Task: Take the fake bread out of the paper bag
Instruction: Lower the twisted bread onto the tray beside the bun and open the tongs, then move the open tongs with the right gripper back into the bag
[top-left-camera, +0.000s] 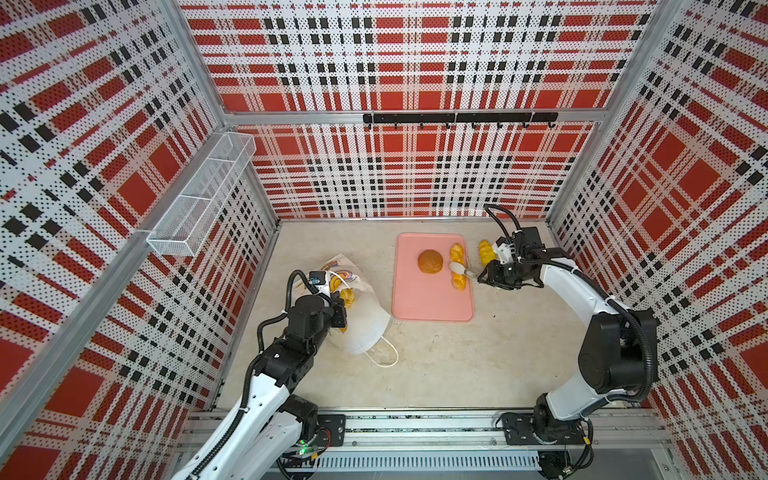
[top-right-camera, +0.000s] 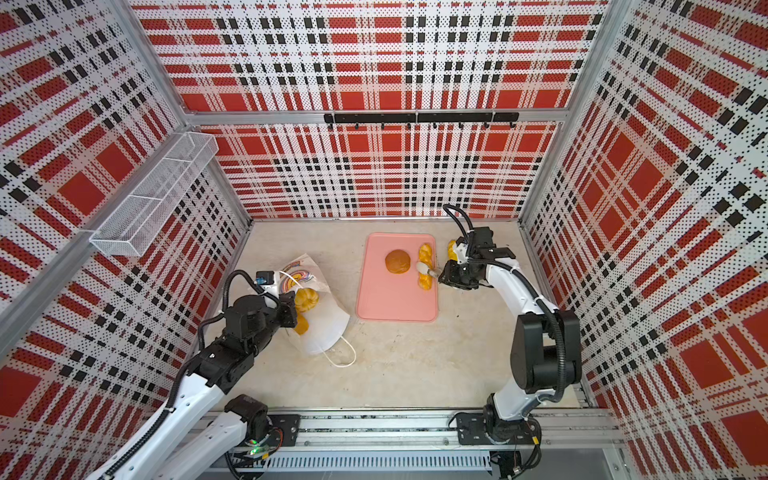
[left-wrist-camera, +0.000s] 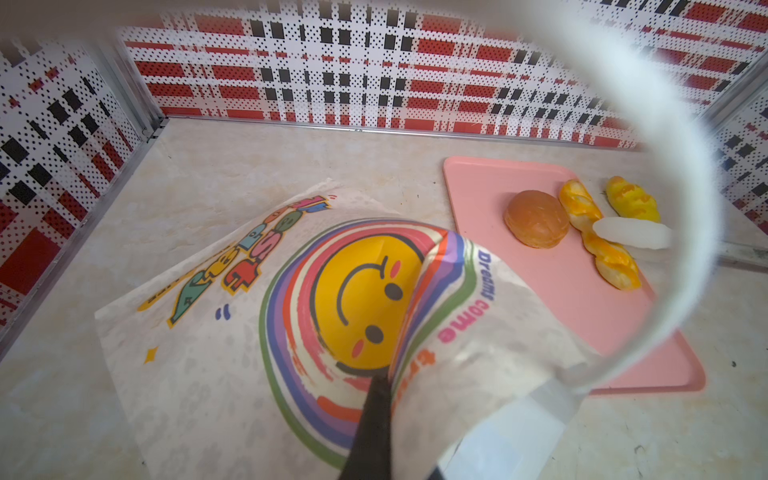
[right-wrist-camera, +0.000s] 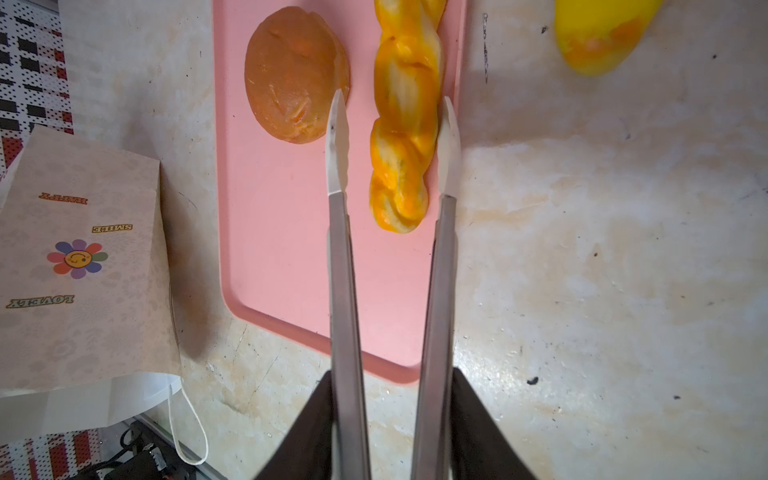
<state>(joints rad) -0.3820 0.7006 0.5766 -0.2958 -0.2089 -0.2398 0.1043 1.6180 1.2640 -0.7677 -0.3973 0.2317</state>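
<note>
Right end effector (right-wrist-camera: 392, 424) grips tongs (right-wrist-camera: 340, 257), spread around braid (right-wrist-camera: 405, 124) on tray (right-wrist-camera: 270, 249) — lift straight up; left end effector (left-wrist-camera: 376, 415) pinches bag (left-wrist-camera: 199, 374).

In both top views we look steeply down from high over the front rail (top-left-camera: 415, 432) onto the whole table (top-left-camera: 415, 374), with the pink tray (top-left-camera: 432, 299) near centre. Our left wrist camera hovers close above the paper bag (left-wrist-camera: 199, 374), facing the back wall (left-wrist-camera: 374, 83); our right wrist camera peers straight down the tongs (right-wrist-camera: 343, 270). All four share the tray.
</note>
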